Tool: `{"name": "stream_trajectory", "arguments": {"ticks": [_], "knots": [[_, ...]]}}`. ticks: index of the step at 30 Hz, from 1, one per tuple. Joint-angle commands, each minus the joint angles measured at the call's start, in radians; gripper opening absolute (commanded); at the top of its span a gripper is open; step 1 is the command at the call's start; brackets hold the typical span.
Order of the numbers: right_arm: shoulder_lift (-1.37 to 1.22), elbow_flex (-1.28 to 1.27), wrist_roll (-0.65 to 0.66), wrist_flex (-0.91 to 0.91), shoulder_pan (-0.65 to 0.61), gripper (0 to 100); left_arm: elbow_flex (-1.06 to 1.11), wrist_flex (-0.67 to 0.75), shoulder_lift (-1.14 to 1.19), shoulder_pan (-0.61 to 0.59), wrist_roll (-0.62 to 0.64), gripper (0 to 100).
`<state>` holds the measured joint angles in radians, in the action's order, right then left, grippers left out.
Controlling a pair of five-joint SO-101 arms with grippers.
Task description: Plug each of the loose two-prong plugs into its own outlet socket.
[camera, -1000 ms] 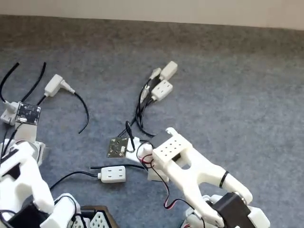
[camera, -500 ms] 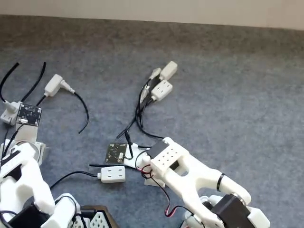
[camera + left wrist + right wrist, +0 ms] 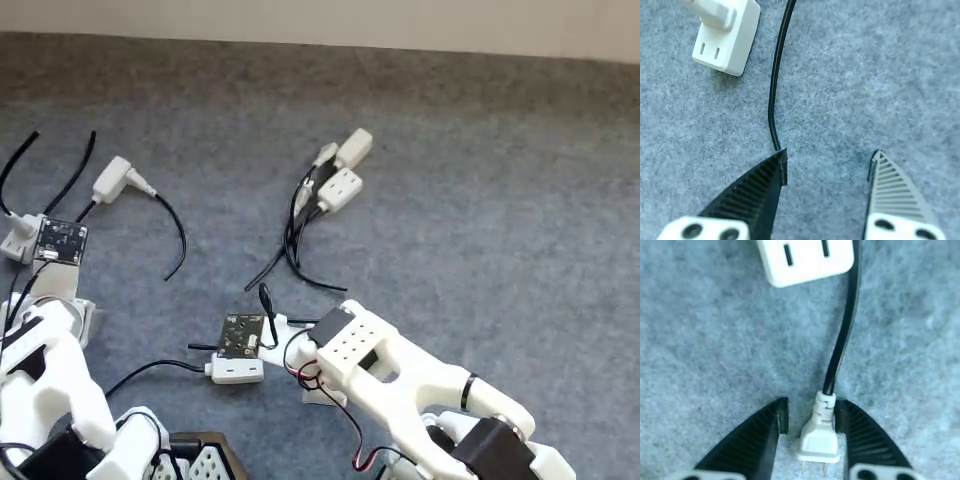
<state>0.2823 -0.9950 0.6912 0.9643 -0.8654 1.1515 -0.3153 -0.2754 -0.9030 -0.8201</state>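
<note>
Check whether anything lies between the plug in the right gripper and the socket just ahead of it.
Nothing foreign. Between the plug and the socket lie bare carpet and the plug's own cord, passing the socket's side. The plug faces away from the socket.

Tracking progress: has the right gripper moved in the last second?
Yes. The right gripper shifted down-left in the high view, nearer the fixed white two-slot outlet socket.

This looks like a robotics test bench. The worktop (image 3: 520, 200) is covered in grey carpet-like felt and runs back to a plain pale wall (image 3: 400, 20). A white arm (image 3: 410, 375) at its near edge carries a bare circuit board (image 3: 241, 335).
</note>
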Motion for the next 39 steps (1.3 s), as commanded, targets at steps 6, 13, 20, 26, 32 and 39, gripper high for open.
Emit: {"name": "stream_trajectory", "arguments": {"ticks": [6, 13, 20, 26, 32, 39], "knots": [[-0.008, 0.058, -0.086, 0.024, 0.012, 0.4, -0.002, 0.034, 0.001, -0.012, -0.009, 24], [-0.005, 0.390, -0.213, 0.341, 0.013, 0.6, -0.033, 0.035, -0.018, -0.001, -0.009, 24], [-0.008, 0.799, -0.551, 0.475, 0.036, 0.6, -0.263, -0.344, -0.199, 0.084, 0.049, 25], [0.076, 0.731, -0.663, 0.246, 0.209, 0.6, -0.516, -0.795, -0.420, 0.263, 0.083, 25], [0.285, 0.377, -0.806, -0.170, 0.265, 0.6, -0.533, -0.970, -0.685, 0.475, 0.173, 31], [0.456, 0.136, -0.887, -0.392, 0.275, 0.6, -0.404, -0.982, -0.984, 0.714, 0.358, 43]]}}
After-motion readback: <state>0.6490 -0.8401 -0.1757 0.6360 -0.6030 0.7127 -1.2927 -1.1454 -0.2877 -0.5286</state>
